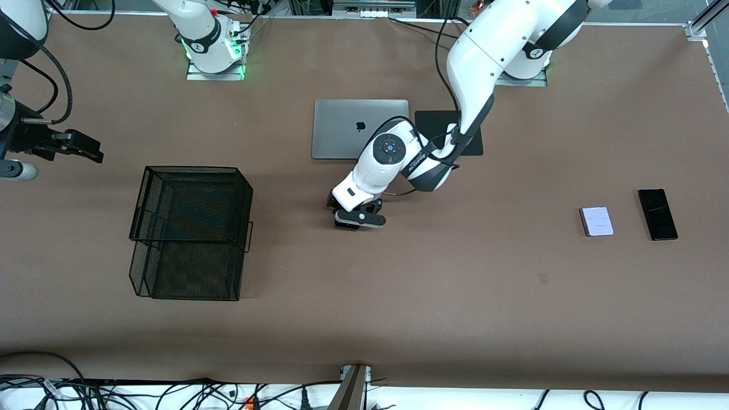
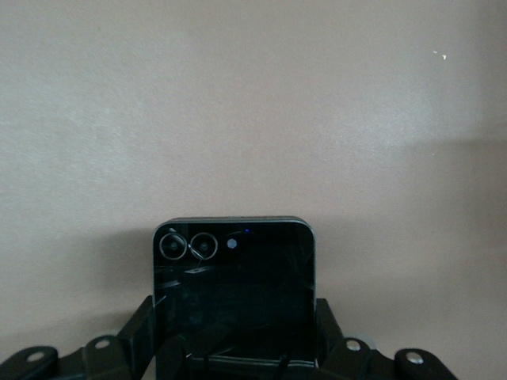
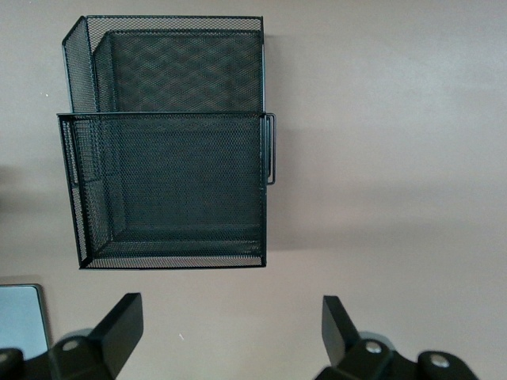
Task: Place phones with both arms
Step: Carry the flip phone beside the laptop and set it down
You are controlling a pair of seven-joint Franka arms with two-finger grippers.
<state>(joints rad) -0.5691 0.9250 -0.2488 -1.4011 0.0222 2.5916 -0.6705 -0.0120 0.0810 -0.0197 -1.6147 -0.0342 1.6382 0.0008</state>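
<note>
Fingers (image 2: 142, 332) of the left gripper (image 1: 354, 219) clamp the small squarish black phone (image 2: 235, 293) by its side edges, low over bare brown bench (image 1: 455, 296) near the grey laptop (image 1: 347, 128), with open surface all round. The right gripper (image 3: 230, 328) hangs spread and empty at the right arm's end of the bench, up beside the black wire-mesh basket (image 1: 191, 228), a two-compartment tray with nothing in it. The pale lavender-white phone (image 1: 596, 221) and the long slim black slab (image 1: 658, 214) lie flat, side by side but apart, toward the left arm's end. A black mat (image 1: 438, 128) lies beside the laptop.
</note>
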